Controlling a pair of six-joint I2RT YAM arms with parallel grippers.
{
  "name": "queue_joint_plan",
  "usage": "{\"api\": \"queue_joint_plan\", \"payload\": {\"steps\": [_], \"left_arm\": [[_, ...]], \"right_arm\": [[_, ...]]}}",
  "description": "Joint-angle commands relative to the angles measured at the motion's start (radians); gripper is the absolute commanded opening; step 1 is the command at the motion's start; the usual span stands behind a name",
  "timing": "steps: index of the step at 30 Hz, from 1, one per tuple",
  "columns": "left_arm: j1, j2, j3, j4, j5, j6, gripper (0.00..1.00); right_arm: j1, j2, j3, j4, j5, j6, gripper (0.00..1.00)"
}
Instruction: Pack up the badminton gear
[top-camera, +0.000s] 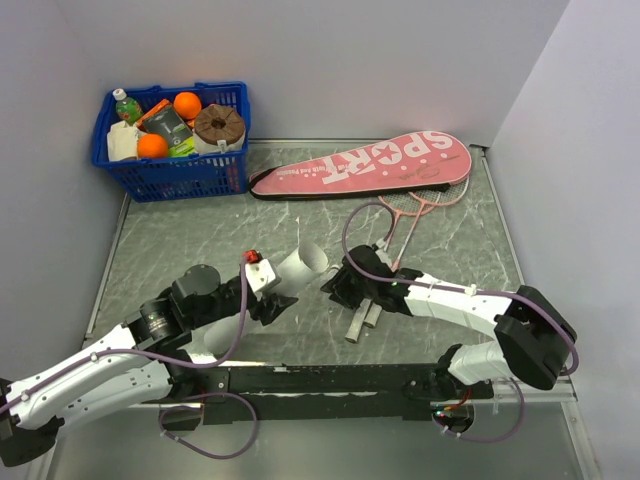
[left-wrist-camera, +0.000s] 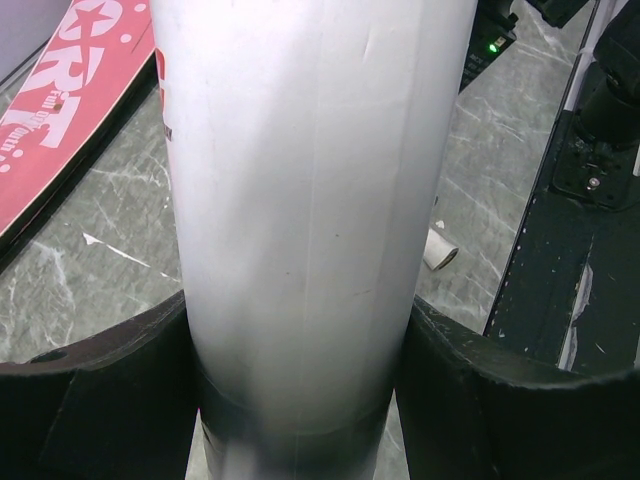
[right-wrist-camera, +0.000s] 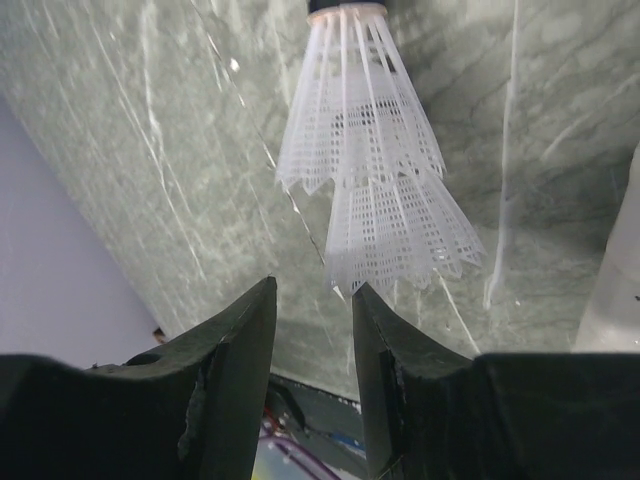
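The green-veined desk (top-camera: 180, 240) runs under both arms, its near edge hidden behind their bases. At 1 o'clock on it the pink case (top-camera: 370, 165) lies flat, with "SPORT" in big white letters. A smaller line beneath is too fine to read. The blue basket (top-camera: 170, 175) sits at 10 o'clock, and the labels inside it are illegible. Near the middle, the long white tube (top-camera: 300, 265) is clamped between the fingers of the left pincer (left-wrist-camera: 300, 330). A red and dark mark on its side is cut off. The two rackets (top-camera: 420, 200) lie at 2 o'clock just below the case, with the right arm covering part of their shafts. Two nested shuttlecocks (right-wrist-camera: 375, 180), hidden from above, lie just past the right pincer (right-wrist-camera: 314, 288). Its jaws stand narrowly apart with nothing between them.
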Motion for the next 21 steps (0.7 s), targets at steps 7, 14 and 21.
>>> {"api": "queue_joint_plan", "payload": {"steps": [7, 14, 21], "left_arm": [[-0.006, 0.004, 0.0, 0.079, 0.007, -0.012, 0.01], [-0.006, 0.014, -0.002, 0.079, 0.003, -0.012, 0.01], [-0.008, 0.029, 0.0, 0.077, 0.003, -0.012, 0.01]], "right_arm": [[-0.004, -0.003, 0.046, -0.093, 0.165, -0.029, 0.43], [-0.01, -0.003, 0.027, -0.1, 0.216, -0.037, 0.36], [-0.056, 0.005, 0.018, -0.087, 0.283, -0.089, 0.18]]}}
